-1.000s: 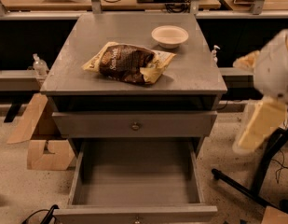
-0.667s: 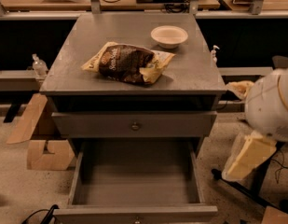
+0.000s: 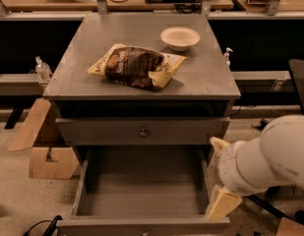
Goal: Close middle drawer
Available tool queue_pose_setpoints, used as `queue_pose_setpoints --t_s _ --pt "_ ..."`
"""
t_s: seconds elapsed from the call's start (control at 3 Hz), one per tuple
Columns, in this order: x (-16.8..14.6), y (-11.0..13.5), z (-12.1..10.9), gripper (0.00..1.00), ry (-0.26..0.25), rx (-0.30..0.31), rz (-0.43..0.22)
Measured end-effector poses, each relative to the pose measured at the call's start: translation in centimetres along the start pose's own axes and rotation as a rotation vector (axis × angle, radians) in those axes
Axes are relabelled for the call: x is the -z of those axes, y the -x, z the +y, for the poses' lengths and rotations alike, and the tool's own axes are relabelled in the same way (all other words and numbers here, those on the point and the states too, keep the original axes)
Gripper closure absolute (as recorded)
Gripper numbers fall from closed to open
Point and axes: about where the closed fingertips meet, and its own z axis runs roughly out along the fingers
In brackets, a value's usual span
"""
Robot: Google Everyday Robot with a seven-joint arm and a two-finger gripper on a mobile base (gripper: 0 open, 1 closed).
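The middle drawer (image 3: 141, 191) of the grey cabinet is pulled far out toward me. Its plain grey box is empty and its front (image 3: 141, 227) lies at the bottom edge of the view, with a small round knob just showing. Above it a smaller grey drawer front (image 3: 143, 131) with a knob is shut. My white arm (image 3: 269, 161) comes in from the right. My cream-coloured gripper (image 3: 223, 203) hangs at the open drawer's right front corner, just above its side wall.
A brown and yellow chip bag (image 3: 136, 67) and a white bowl (image 3: 179, 37) lie on the cabinet top (image 3: 92, 77). Cardboard pieces (image 3: 41, 141) lean on the floor at the left. A black stand leg (image 3: 269, 208) is on the floor at the right.
My arm has swung down and to the left, from beside the cabinet's right edge to the open drawer's right front corner. The drawer has not moved.
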Motion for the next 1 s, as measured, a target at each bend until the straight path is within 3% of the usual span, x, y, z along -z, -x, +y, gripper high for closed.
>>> queue_pose_setpoints --t_s 0.33,0.67,1.0 --pt "-0.6 -0.1 -1.0 0.00 -0.056 -0.005 -0.012" --pt "-1.0 -0.1 -0.8 0.00 -0.052 -0.007 -0.021" --pt "-4.1 -0.3 1.2 0.00 -0.021 -0.027 -0.085"
